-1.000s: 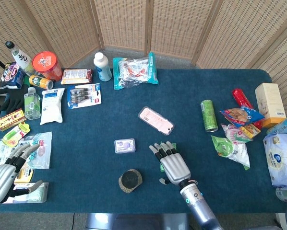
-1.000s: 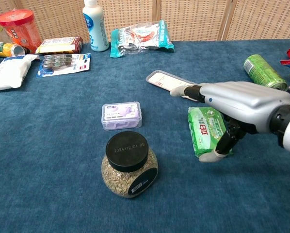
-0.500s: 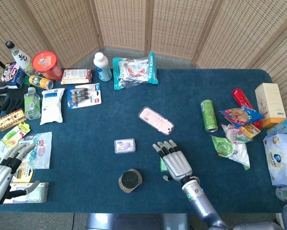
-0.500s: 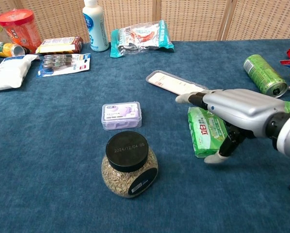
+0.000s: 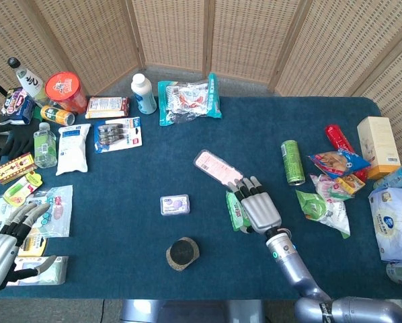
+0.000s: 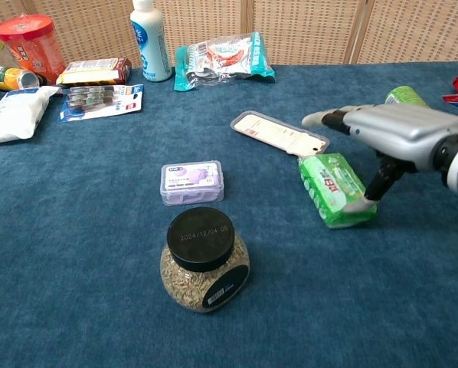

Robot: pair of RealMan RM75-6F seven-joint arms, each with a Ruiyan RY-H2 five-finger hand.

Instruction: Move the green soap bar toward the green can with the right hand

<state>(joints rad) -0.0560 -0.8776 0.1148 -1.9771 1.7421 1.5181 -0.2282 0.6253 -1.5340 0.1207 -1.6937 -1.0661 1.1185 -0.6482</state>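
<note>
**Right hand over the green soap bar, thumb at its edge**

From the head view the right hand lies palm-down with fingers stretched forward, covering only the right part of the green soap bar; the bar's left part shows beside it. The chest view opens the side that the head view hides: the green soap bar lies flat on the blue table, the right hand hovers above it with fingers extended, and the thumb reaches down to touch the bar's near right edge; whether the fingers press the bar I cannot tell, so the hand reads as spread rather than clasping. The pink phone case sits just beside the bar's far end. The green can lies well apart to the bar's right in the head view; the chest view shows only its top behind the hand. The left hand, seen only from the head view, hangs empty above the table's near left corner, fingers apart.
</note>
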